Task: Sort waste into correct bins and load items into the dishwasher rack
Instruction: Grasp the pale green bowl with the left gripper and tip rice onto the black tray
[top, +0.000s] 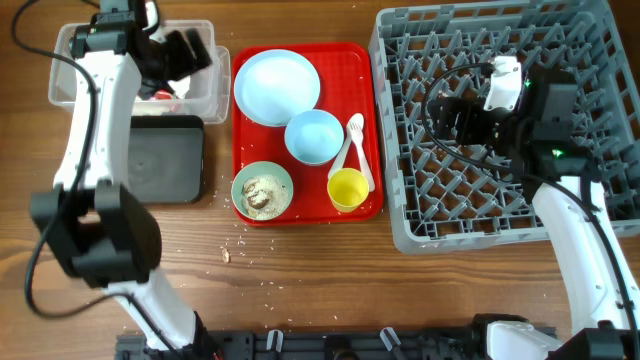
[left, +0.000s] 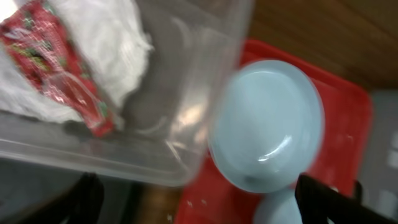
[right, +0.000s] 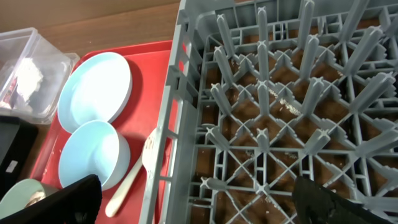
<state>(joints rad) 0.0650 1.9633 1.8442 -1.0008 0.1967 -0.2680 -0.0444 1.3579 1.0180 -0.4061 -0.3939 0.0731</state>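
Plausibly the left gripper (top: 190, 52), jaws wide over the clear bin (top: 208, 102), risked snagging its rim; the right gripper (top: 455, 112) gaped empty too.

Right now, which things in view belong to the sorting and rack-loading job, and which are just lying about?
Job: light blue plate, light blue bowl, white spoon, yellow cup, green bowl with food scraps, clear bin, black bin, grey rack.

Lying about: red tray under the dishes, crumbs on the table.
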